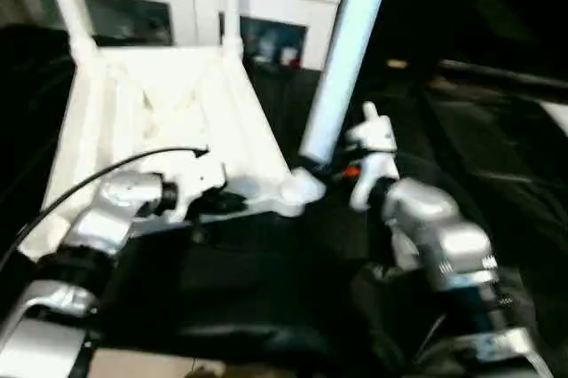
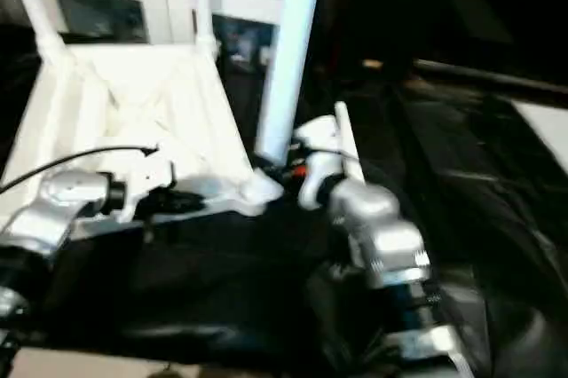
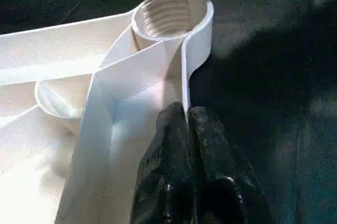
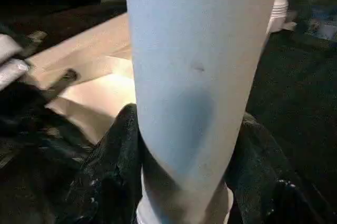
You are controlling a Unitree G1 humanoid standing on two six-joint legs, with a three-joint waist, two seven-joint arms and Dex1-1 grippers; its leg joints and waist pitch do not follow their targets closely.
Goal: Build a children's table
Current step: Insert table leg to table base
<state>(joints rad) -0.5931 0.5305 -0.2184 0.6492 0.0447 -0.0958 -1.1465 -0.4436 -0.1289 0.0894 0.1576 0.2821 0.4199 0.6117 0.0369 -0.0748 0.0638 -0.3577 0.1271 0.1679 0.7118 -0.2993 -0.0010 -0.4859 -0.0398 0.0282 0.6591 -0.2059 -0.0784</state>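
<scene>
Right fingers (image 4: 184,182) clamp leg (image 1: 348,59), tilted, tip just above empty corner socket (image 3: 171,13). Left fingers (image 3: 187,129) pinched on tabletop (image 1: 160,103) rim on counter (image 1: 266,280). Risk: tilt cross-threads; tabletop slides.

Head cameras look down; wrist cameras sit close; all share the tabletop (image 1: 160,112).

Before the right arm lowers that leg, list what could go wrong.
1. The tube leg in the right gripper leans and its end sits just above the threaded corner socket; it may cross-thread or miss.
2. The left gripper only pinches the tabletop's thin rim, so pressure could slide the tabletop on the black sheet.
</scene>
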